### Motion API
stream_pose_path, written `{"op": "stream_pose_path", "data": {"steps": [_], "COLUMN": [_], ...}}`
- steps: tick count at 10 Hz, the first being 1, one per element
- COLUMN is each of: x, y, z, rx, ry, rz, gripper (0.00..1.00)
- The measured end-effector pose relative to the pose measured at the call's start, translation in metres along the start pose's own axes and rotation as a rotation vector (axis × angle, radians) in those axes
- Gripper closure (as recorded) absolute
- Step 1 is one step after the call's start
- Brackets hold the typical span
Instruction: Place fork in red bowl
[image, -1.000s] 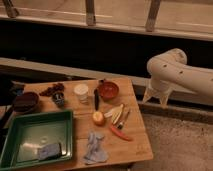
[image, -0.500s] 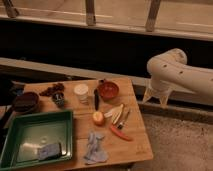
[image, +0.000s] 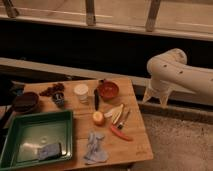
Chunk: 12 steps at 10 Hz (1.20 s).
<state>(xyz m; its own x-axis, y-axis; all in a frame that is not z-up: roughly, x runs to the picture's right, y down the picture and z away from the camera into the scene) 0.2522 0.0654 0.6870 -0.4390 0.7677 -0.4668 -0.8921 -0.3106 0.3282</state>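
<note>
The fork (image: 123, 118) is a small slim greyish utensil lying on the wooden table (image: 140, 147), right of a banana (image: 114, 113) and just above a red chili (image: 120, 133). The red bowl (image: 108, 90) stands at the back of the table, right of a white cup (image: 81, 91). A long black utensil (image: 96, 99) lies between cup and bowl. My gripper (image: 156, 99) hangs off the white arm (image: 172, 70) beyond the table's right edge, level with the red bowl. It is open and empty, well apart from the fork.
A green tray (image: 20, 131) with a blue sponge (image: 49, 150) fills the front left. A dark brown bowl (image: 25, 102), dark grapes (image: 52, 90) and a small blue cup (image: 60, 99) stand at the back left. An orange fruit (image: 98, 118) and a blue cloth (image: 94, 148) lie mid-table.
</note>
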Motion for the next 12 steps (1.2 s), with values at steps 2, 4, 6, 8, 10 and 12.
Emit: {"op": "stream_pose_path", "data": {"steps": [2, 4, 6, 8, 10, 12], "x": [0.000, 0.000, 0.000, 0.000, 0.004, 0.009], "y": [0.000, 0.000, 0.000, 0.000, 0.008, 0.034], "z": [0.000, 0.000, 0.000, 0.000, -0.001, 0.002], "rx": [0.000, 0.000, 0.000, 0.002, -0.031, -0.104], "ry": [0.000, 0.000, 0.000, -0.001, -0.053, -0.091], "rz": [0.000, 0.000, 0.000, -0.002, -0.040, -0.076], "gripper": [0.35, 0.35, 0.35, 0.35, 0.35, 0.35]}}
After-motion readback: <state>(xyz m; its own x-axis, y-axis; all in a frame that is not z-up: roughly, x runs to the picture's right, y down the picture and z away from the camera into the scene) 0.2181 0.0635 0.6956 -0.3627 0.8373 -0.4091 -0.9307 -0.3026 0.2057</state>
